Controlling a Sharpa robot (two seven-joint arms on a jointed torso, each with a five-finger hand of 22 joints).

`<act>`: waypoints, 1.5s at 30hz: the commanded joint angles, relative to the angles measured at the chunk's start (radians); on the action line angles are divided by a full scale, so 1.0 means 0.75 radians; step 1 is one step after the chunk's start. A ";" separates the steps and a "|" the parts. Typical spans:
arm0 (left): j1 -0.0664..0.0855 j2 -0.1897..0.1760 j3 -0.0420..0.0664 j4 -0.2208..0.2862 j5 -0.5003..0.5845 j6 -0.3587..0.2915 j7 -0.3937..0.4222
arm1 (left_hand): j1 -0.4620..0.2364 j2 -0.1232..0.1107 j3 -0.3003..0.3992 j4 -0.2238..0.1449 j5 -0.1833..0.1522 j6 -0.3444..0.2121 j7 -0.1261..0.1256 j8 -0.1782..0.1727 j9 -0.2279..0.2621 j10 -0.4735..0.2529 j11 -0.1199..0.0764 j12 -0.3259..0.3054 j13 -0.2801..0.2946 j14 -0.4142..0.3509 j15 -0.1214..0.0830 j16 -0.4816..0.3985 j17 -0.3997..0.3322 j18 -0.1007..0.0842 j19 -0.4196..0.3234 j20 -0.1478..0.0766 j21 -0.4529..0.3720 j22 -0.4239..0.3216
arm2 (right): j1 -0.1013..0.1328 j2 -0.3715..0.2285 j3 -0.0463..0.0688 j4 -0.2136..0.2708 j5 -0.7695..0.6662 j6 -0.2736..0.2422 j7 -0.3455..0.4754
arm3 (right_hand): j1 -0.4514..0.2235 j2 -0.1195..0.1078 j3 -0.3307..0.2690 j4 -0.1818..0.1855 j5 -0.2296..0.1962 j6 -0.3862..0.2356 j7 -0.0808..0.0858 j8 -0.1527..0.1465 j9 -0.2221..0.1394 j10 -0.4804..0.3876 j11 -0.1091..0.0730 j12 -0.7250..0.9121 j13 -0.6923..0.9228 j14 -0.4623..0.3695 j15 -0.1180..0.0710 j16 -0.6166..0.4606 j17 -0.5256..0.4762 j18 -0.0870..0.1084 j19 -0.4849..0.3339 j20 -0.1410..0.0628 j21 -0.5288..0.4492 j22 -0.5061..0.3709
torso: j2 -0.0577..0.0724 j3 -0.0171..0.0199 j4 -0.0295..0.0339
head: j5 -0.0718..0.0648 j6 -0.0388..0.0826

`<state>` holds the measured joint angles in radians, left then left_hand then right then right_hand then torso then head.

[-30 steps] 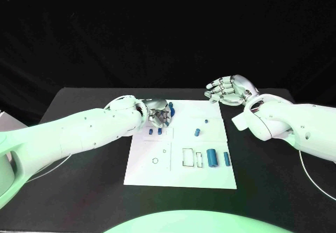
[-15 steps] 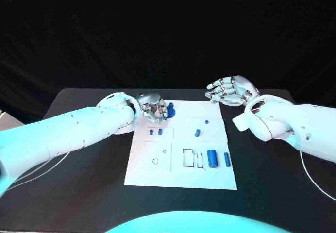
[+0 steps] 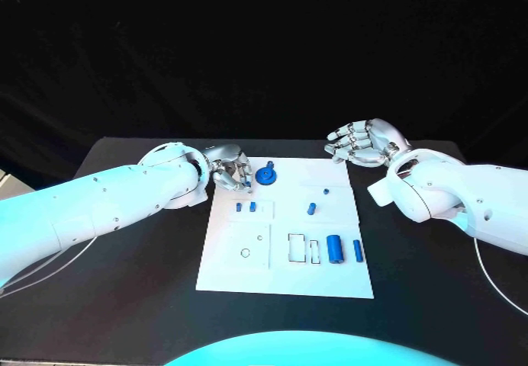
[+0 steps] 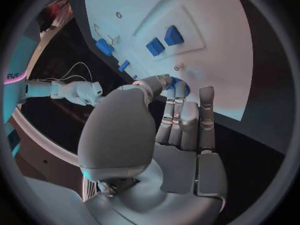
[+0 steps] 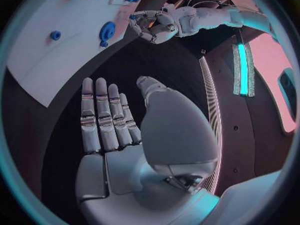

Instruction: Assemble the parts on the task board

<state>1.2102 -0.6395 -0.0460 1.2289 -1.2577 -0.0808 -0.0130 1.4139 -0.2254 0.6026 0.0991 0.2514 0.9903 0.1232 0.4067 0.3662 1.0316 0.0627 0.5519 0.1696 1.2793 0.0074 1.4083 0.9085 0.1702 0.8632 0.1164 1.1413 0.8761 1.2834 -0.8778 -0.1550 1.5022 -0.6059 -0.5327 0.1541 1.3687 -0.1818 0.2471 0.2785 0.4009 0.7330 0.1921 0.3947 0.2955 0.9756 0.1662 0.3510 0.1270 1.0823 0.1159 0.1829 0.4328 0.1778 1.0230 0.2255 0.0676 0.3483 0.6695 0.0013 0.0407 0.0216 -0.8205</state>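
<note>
The white task board lies mid-table. A round blue part rests flat near its far left corner, also seen from the right wrist and peeking past fingertips in the left wrist view. My left hand sits just left of that part with fingers curled and holds a small blue item; a small gap separates them in the right wrist view. My right hand hovers above the table beyond the board's far right corner, fingers apart and empty.
Two small blue blocks stand on the board's left side, and two small blue pegs nearer the middle. A thick blue cylinder and a thin one lie at the right beside rectangular slots.
My left hand, which partly hid the round blue part, has drawn back to the left. The part now lies uncovered on the board. The right hand has barely moved.
</note>
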 commanded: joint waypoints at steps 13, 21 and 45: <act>-0.007 0.026 -0.006 -0.027 -0.021 0.065 -0.022 | -0.022 -0.009 0.000 -0.010 -0.002 0.017 -0.001 -0.004 0.031 0.023 0.000 -0.021 -0.004 0.004 -0.004 0.006 -0.004 0.004 0.007 0.005 -0.005 0.001 | -0.001 0.004 0.000 -0.003 -0.013 0.018 0.011 | 0.012 -0.004 0.008 0.002 0.007 -0.008 0.058 0.010 -0.003 0.005 0.002 -0.004 -0.005 -0.006 0.002 -0.006 -0.004 0.006 -0.009 0.001 -0.002 -0.005 | 0.002 0.0001 -0.0040 | 0.001 -0.005; -0.009 0.031 -0.008 -0.042 -0.034 0.072 -0.031 | -0.020 -0.009 0.000 -0.014 -0.002 0.017 -0.002 -0.006 0.031 0.025 -0.001 -0.024 -0.004 0.003 -0.004 0.006 -0.005 0.004 0.008 0.005 -0.006 0.001 | -0.001 0.006 0.000 -0.003 -0.013 0.019 0.012 | 0.012 -0.004 0.009 0.002 0.006 -0.008 0.058 0.011 -0.003 0.005 0.002 -0.004 -0.006 -0.006 0.002 -0.007 -0.004 0.006 -0.009 0.001 -0.002 -0.006 | 0.000 -0.0001 -0.0027 | 0.000 -0.007; -0.011 0.050 -0.017 -0.050 -0.036 0.073 -0.032 | -0.017 -0.007 0.001 -0.019 -0.002 0.019 -0.002 -0.008 0.032 0.029 -0.002 -0.028 -0.005 0.003 -0.005 0.006 -0.006 0.003 0.012 0.004 -0.004 0.004 | -0.001 0.008 0.000 -0.005 -0.012 0.017 0.013 | 0.012 -0.004 0.009 0.002 0.006 -0.008 0.058 0.011 -0.003 0.005 0.002 -0.004 -0.006 -0.006 0.002 -0.007 -0.004 0.006 -0.009 0.001 -0.002 -0.006 | 0.000 0.0004 -0.0027 | -0.001 -0.009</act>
<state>1.2033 -0.6053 -0.0577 1.1902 -1.2802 -0.0356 -0.0351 1.4036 -0.2362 0.6028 0.0933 0.2472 0.9970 0.1233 0.3991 0.3882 1.0458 0.0625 0.5374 0.1675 1.2793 0.0074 1.4083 0.9037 0.1702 0.8668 0.1201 1.1412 0.8781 1.2830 -0.8724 -0.1550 1.4983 -0.6063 -0.5319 0.1547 1.3687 -0.1818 0.2471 0.2785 0.4009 0.7330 0.1921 0.3987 0.2945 0.9756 0.1663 0.3510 0.1232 1.0824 0.1159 0.1829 0.4312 0.1777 1.0230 0.2255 0.0676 0.3444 0.6699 0.0011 0.0385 0.0205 -0.8268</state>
